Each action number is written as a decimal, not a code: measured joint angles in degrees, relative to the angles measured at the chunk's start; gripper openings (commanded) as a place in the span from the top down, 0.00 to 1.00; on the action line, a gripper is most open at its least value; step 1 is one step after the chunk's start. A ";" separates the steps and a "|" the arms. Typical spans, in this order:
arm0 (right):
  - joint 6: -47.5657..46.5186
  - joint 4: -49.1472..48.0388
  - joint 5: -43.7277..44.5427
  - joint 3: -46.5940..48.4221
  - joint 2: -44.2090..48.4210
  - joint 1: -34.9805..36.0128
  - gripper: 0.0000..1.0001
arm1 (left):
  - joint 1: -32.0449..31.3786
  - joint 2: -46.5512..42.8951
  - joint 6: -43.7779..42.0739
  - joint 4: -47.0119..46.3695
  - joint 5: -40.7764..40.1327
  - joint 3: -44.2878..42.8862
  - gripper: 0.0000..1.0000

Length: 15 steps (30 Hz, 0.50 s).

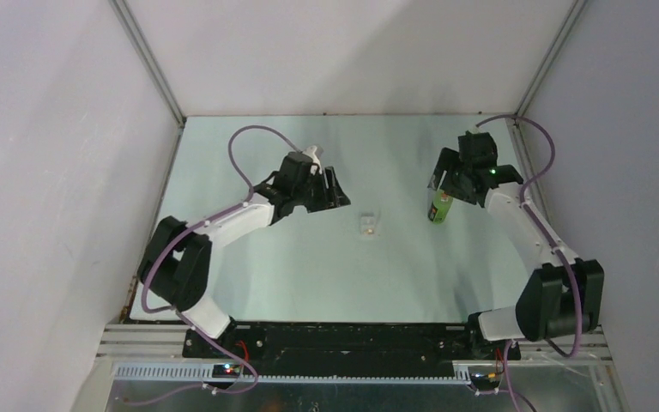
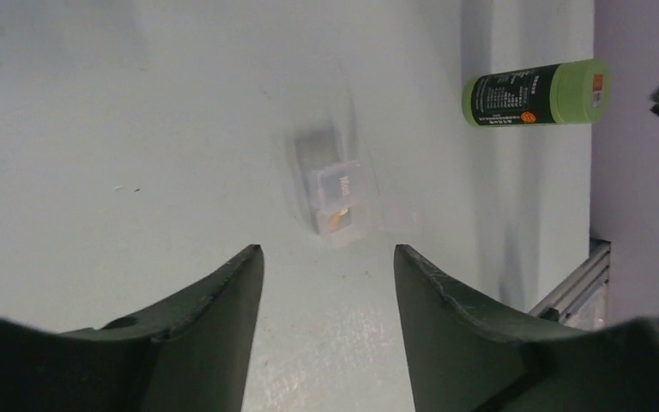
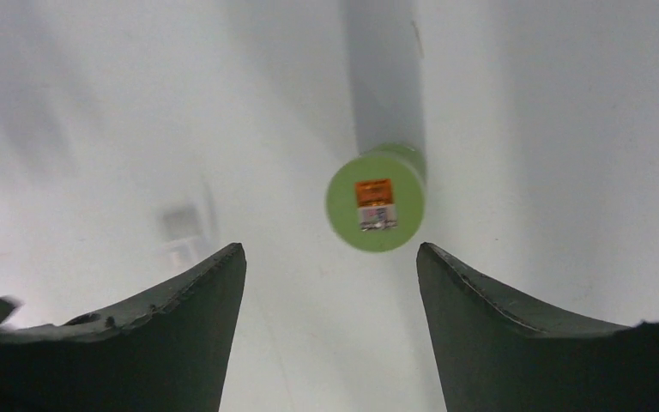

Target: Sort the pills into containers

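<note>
The clear two-compartment container (image 1: 369,222) sits mid-table; it also shows in the left wrist view (image 2: 333,190) and faintly in the right wrist view (image 3: 184,230). An orange pill (image 2: 338,220) lies in its near compartment. No other pills show. The green bottle (image 1: 440,206) stands upright right of the container, capped; I see its side in the left wrist view (image 2: 535,93) and its lid from above in the right wrist view (image 3: 376,209). My left gripper (image 1: 336,190) is open and empty, left of the container. My right gripper (image 1: 443,178) is open and empty, above the bottle.
White enclosure walls surround the pale table (image 1: 309,266). A metal rail (image 2: 577,283) runs along the table's edge at the right of the left wrist view. The arm bases sit on a black plate (image 1: 352,339) at the near edge.
</note>
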State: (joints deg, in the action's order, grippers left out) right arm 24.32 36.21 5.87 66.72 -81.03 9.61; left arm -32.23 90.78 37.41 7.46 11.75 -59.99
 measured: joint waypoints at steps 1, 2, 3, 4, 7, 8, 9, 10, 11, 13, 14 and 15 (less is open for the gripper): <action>-0.04 0.07 -0.90 0.22 1.29 0.04 0.29 | 0.00 1.01 0.81 -0.87 1.05 0.00 0.42; -0.07 0.07 -1.70 0.42 2.32 0.04 0.33 | 0.00 1.95 1.62 -1.53 2.03 0.00 0.45; -0.13 0.04 -2.78 0.61 3.43 0.11 0.35 | 0.00 2.99 2.32 -2.51 2.99 0.00 0.46; -0.11 0.04 -3.74 0.72 4.13 0.28 0.39 | 0.00 4.15 3.19 -3.67 4.02 0.00 0.50; 0.26 0.07 -6.43 1.07 5.33 1.49 0.43 | -0.20 7.30 4.94 -6.95 6.43 0.00 0.54; 0.50 0.02 -7.17 1.16 5.35 2.43 0.46 | -0.39 8.26 5.18 -7.89 6.84 0.00 0.54; 0.83 0.09 -8.11 1.16 5.18 3.43 0.47 | -0.72 9.44 5.27 -8.74 7.06 -0.02 0.55; 1.14 0.15 -8.76 1.16 5.01 4.09 0.49 | -1.18 10.58 5.25 -9.31 7.13 -0.02 0.55; 1.55 0.15 -9.46 1.16 4.74 4.87 0.50 | -1.53 11.43 5.25 -9.60 7.13 -0.04 0.55; 2.25 0.15 -10.99 1.16 4.04 6.25 0.54 | -2.58 13.49 5.27 -10.19 7.10 -0.13 0.55; 2.64 0.15 -11.54 1.14 3.67 6.71 0.54 | -2.84 14.05 5.31 -10.27 7.10 -0.13 0.55; 3.15 0.13 -12.09 1.09 3.28 7.08 0.56 | -3.15 14.75 5.68 -10.45 7.10 -0.13 0.56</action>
State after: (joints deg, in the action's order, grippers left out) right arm 27.46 36.34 -6.22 67.81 -77.76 16.69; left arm -35.38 105.54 43.09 -2.98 18.85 -60.12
